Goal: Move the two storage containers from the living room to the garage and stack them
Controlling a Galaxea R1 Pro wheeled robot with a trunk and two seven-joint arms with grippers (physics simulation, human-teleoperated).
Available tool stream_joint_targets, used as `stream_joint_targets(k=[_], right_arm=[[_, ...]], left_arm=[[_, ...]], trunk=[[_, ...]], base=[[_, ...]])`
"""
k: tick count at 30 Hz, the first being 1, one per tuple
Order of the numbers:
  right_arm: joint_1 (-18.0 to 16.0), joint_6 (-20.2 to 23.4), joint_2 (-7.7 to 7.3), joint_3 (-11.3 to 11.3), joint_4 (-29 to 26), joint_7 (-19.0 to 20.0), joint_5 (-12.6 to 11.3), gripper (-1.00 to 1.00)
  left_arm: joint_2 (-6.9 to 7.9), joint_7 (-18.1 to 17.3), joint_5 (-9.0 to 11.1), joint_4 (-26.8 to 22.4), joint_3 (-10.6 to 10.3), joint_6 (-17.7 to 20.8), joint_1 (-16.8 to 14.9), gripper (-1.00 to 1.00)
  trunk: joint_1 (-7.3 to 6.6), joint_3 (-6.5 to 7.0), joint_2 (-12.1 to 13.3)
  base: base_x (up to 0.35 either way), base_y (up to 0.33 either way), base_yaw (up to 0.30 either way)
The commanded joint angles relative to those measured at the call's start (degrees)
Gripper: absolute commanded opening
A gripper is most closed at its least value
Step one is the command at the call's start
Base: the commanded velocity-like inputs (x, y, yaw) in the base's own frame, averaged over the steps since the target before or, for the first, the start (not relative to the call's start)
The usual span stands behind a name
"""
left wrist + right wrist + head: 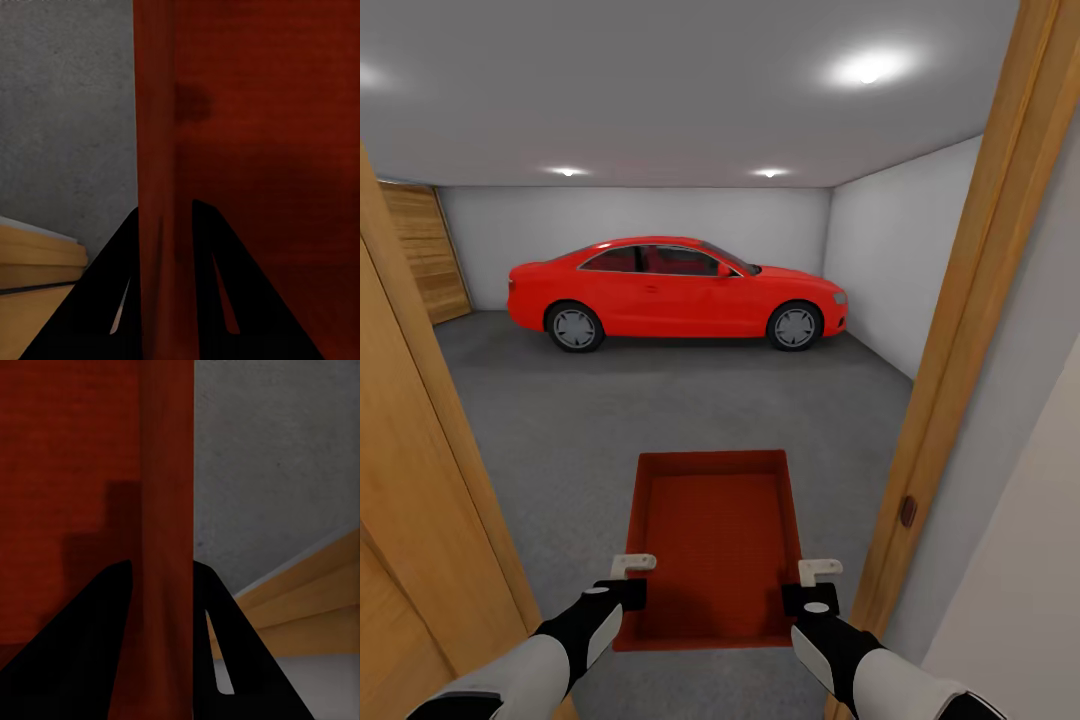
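Observation:
I hold one orange-red storage container [715, 540] level in front of me, above the dark grey garage floor [560, 420]. My left gripper [632, 580] is shut on its left wall near the near corner, and my right gripper [812, 585] is shut on its right wall. In the left wrist view the black fingers [112, 300] straddle the red wall [157, 187]. The right wrist view shows the same pinch, with fingers [90, 645] either side of the wall [165, 510]. The bin is empty inside.
I stand in a doorway: the light-wood door frame [970, 300] rises close on the right and a wooden door [410, 480] on the left. A red car [675, 292] is parked across the far garage, with white walls [900, 260] behind it and to the right.

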Motion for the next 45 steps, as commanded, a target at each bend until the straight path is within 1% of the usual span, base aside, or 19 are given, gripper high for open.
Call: stream_joint_targets(k=[1, 45], right_arm=[[0.0, -0.1, -0.04, -0.6, 0.8, -0.4, -1.5, -1.00], [0.0, -0.1, -0.04, -0.6, 0.8, -0.4, -1.5, -1.00]], left_arm=[[0.96, 0.5, -1.0, -0.7, 2.3, 0.3, 0.0, -1.00], [0.96, 0.6, -1.0, -0.7, 2.3, 0.3, 0.0, -1.00]], trunk=[[0.03, -0.12, -0.1], [0.03, -0.12, -0.1]], base=[[0.000, 0.000, 0.000], [0.000, 0.000, 0.000]])
